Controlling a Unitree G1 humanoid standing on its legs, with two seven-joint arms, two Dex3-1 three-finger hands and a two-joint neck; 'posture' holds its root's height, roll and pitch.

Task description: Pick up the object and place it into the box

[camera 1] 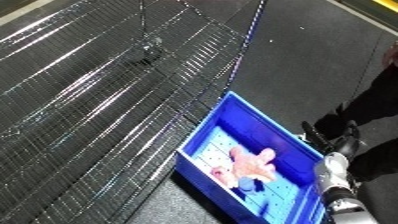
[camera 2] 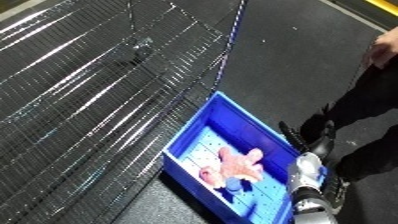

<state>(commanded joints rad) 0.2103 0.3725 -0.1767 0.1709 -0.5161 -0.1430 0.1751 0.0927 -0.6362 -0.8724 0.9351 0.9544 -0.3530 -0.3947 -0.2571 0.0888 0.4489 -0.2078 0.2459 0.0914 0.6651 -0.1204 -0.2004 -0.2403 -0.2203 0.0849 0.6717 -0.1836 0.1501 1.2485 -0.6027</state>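
Observation:
A blue bin (camera 1: 202, 131) lies at the lower middle, beside a wire mesh surface. Inside it, on its pale perforated floor, rests a pink soft toy (camera 1: 250, 164) with a small blue part at its lower end. My right hand (camera 1: 343, 145) hovers just outside the bin's right rim with its black fingers spread and nothing in them. Below it, the white and silver forearm (camera 1: 332, 179) rises from the lower edge. My left hand shows in neither view.
Dark wire mesh racking (camera 1: 98, 95) fills the left half and runs along the bin's left side. Dark floor (camera 1: 302, 60) stretches behind the bin, with a yellow line (camera 1: 378, 12) at the top right corner.

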